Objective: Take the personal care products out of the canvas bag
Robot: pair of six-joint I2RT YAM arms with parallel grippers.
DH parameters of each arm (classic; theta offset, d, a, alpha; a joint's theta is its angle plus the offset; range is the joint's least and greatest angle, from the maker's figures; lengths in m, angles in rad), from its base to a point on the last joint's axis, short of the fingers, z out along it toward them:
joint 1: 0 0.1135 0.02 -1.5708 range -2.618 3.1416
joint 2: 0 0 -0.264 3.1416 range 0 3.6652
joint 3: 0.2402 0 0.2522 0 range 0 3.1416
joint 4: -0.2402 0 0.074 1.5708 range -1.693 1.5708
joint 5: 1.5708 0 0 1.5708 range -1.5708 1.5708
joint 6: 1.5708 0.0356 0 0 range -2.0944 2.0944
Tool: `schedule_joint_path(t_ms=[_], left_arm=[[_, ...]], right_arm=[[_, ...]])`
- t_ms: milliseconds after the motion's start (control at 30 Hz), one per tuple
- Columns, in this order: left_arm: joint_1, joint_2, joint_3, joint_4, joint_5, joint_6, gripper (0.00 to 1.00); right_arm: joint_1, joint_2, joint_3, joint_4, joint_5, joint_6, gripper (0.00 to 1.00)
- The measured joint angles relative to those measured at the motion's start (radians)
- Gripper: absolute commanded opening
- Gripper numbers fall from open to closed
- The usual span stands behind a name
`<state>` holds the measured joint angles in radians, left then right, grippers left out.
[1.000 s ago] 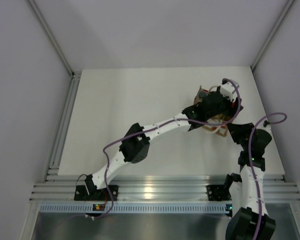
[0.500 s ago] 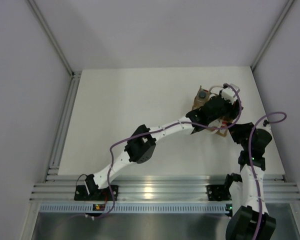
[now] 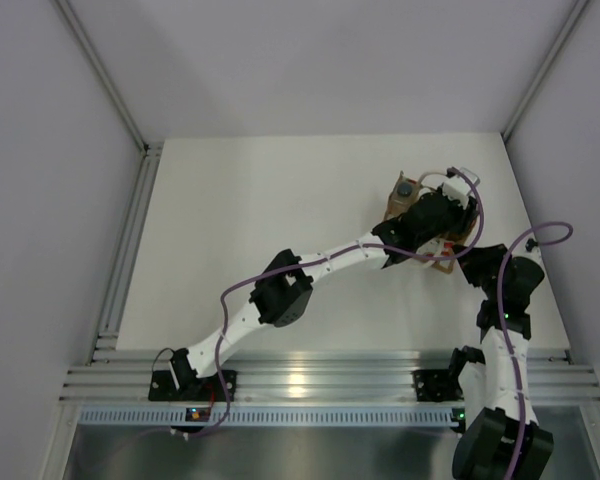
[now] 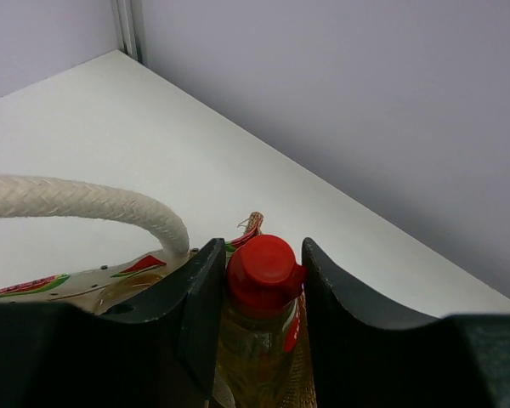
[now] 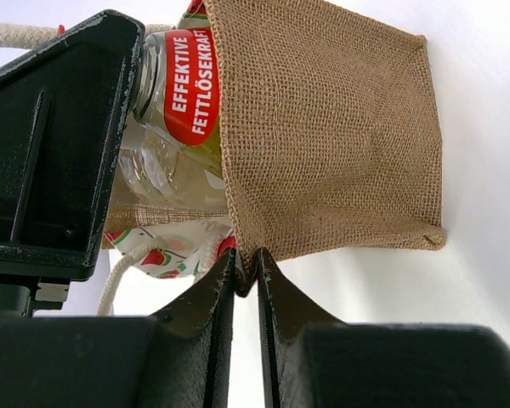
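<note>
While the right gripper point(image 5: 246, 270) jaws pinch the limp canvas bag point(image 5: 331, 136), the left gripper point(image 4: 262, 270) jaws clamp the rigid, probably slick red-capped bottle point(image 4: 257, 353) at its cap.

Left arm point(image 3: 330, 260), right arm point(image 3: 501, 350) — white links, black joints, purple cables point(image 3: 552, 228) alongside; fingers point(image 4: 191, 306) matte black plastic.

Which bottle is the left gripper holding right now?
The yellow-amber bottle with the red cap, clamped in the left gripper; the dark-capped bottle sits untouched in the canvas bag.
</note>
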<state>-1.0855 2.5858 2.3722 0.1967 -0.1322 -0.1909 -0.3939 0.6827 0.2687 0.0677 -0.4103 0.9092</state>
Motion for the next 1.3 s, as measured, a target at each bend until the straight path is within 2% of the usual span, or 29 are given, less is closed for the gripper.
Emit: schedule_joint_path(t_ms=[1300], left_arm=[[-0.008, -0.001, 0.042, -0.064, 0.014, 0.034, 0.0]], right_arm=[[-0.002, 0.043, -0.001, 0.046, -0.003, 0.019, 0.0]])
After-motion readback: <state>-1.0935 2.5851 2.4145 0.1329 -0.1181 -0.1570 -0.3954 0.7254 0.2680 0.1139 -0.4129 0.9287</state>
